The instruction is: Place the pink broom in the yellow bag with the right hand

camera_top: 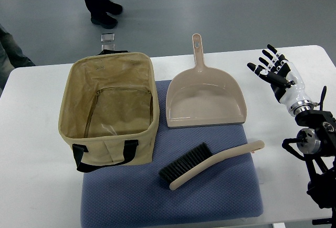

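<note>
Nearest the front edge of the blue mat (220, 199), the pink broom (210, 164) lies flat, bristles left, handle angled toward the mat's right edge. Behind it, a dustpan (206, 99) rests near the mat's back edge. Left, the yellow bag (110, 107) stands open-mouthed over the mat's back left corner. Right hand (275, 70) hovers near the table's (31, 159) right edge, fingers spread, holding nothing. Step: approach not yet begun. Next move probably calls for reaching in and closing on the handle.

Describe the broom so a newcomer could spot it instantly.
On the white table lies a blue mat. Near its front edge, below the dustpan and right of the bag, lies the broom: the only thing with black bristles, on a long pinkish-beige handle.
</note>
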{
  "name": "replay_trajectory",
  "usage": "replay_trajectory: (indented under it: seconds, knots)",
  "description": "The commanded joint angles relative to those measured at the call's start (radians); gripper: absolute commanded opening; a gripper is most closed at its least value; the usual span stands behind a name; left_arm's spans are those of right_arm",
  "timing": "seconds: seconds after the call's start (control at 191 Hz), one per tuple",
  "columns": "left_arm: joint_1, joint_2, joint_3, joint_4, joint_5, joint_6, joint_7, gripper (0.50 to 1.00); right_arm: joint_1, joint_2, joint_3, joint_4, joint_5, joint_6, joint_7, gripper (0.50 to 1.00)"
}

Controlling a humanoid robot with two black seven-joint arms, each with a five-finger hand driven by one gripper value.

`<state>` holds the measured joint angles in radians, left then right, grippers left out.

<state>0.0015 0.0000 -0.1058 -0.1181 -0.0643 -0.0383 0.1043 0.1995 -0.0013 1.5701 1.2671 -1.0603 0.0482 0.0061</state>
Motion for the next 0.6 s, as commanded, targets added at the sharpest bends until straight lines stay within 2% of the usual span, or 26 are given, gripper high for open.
replay_trajectory:
  seconds: [0.0,0.184,0.341,0.509,0.593]
  knots:
    - [0.000,0.000,0.000,-0.002,0.000,0.000,0.000,1.000,0.012,-0.012,-0.002,0.000,-0.003,0.016,0.000,0.928]
    - [0.000,0.000,0.000,0.000,0.000,0.000,0.000,1.000,0.017,-0.055,-0.028,0.009,-0.023,0.055,-0.001,0.928]
    - [0.000,0.000,0.000,0.000,0.000,0.000,0.000,1.000,0.017,-0.132,-0.091,0.017,-0.058,0.076,0.005,0.926]
    - [0.000,0.000,0.000,0.000,0.000,0.000,0.000,1.000,0.018,-0.318,-0.272,0.037,-0.076,0.076,0.091,0.924]
    - [0.000,0.000,0.000,0.000,0.000,0.000,0.000,1.000,0.018,-0.378,-0.334,0.049,-0.122,0.076,0.115,0.924]
